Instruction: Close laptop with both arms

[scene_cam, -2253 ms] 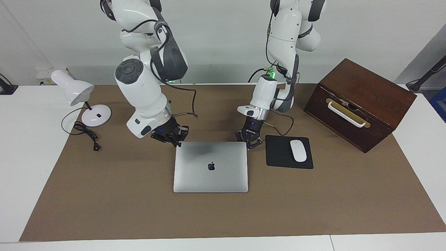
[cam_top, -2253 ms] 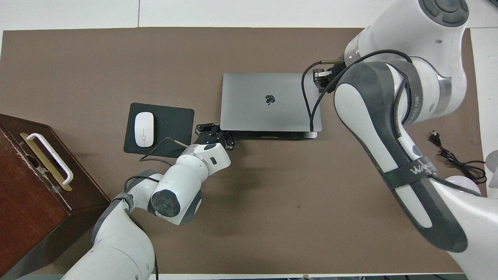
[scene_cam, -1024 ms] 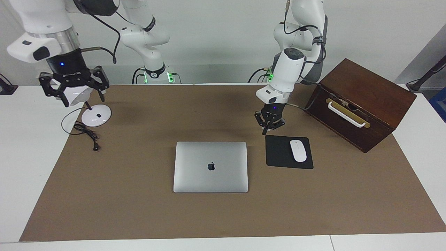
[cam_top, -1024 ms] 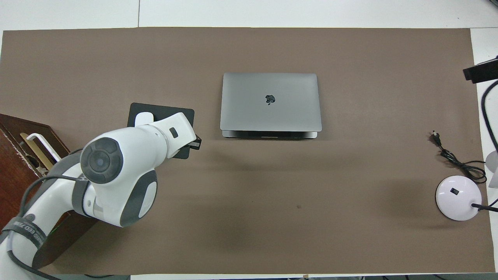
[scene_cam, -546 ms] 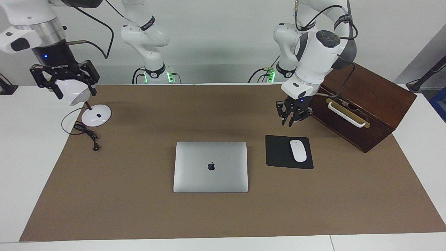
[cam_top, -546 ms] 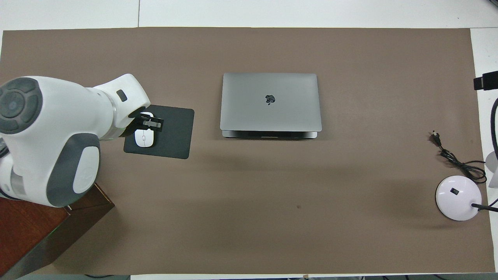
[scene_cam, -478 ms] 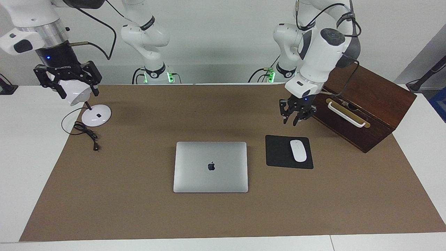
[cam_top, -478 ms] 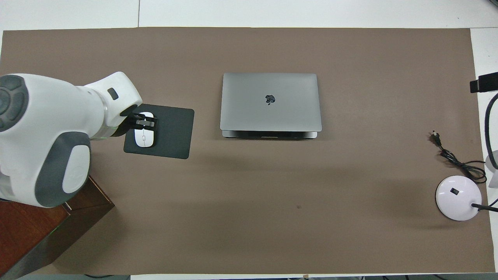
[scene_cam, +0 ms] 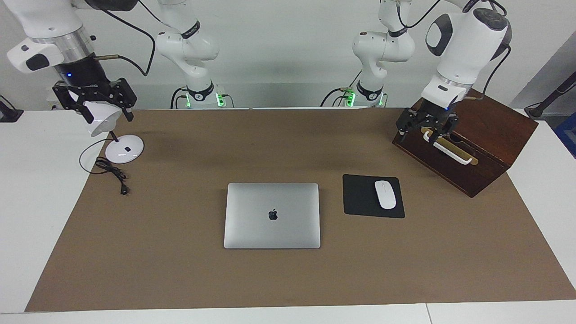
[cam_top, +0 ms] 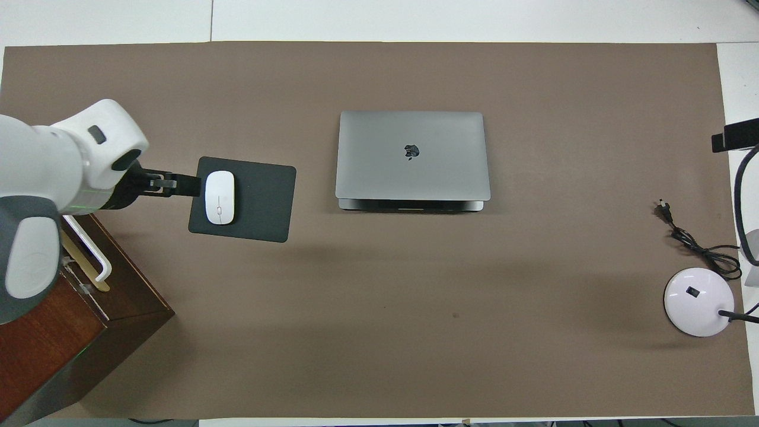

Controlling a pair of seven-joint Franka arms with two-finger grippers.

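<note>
Here, the laptop (scene_cam: 272, 215) lies closed and flat on the brown mat (scene_cam: 180, 270) that covers the middle of the table (scene_cam: 27, 189), its grey lid down and the dark apple logo (scene_cam: 272, 214) facing up, with neither arm touching it. Beside it, toward the left arm's end of the table, a black mousepad (scene_cam: 362, 198) carries a white mouse (scene_cam: 385, 194). The left end effector (scene_cam: 425, 129) hangs in the air between the mousepad and a dark wooden box (scene_cam: 486, 121) that sits tilted at that end of the table; its black fingers (scene_cam: 435, 135) point down and stand spread apart, holding nothing. In the overhead view the same end effector (cam_top: 163, 184) shows as a dark tip reaching out from the white wrist next to the mousepad (cam_top: 261, 201) and mouse (cam_top: 219, 205). The right end effector (scene_cam: 93, 101) is raised over the other end of the table, above a white desk lamp (scene_cam: 108, 130) whose round base (scene_cam: 124, 149) and black cord (scene_cam: 112, 171) rest at the edge of the mat; its fingers (scene_cam: 128, 100) are spread wide on either side of the lamp's shade as seen from the front, though whether they touch it I cannot tell. From above, the laptop (cam_top: 412, 155) sits well apart from both arms, about midway along the mat (cam_top: 356, 326).
</note>
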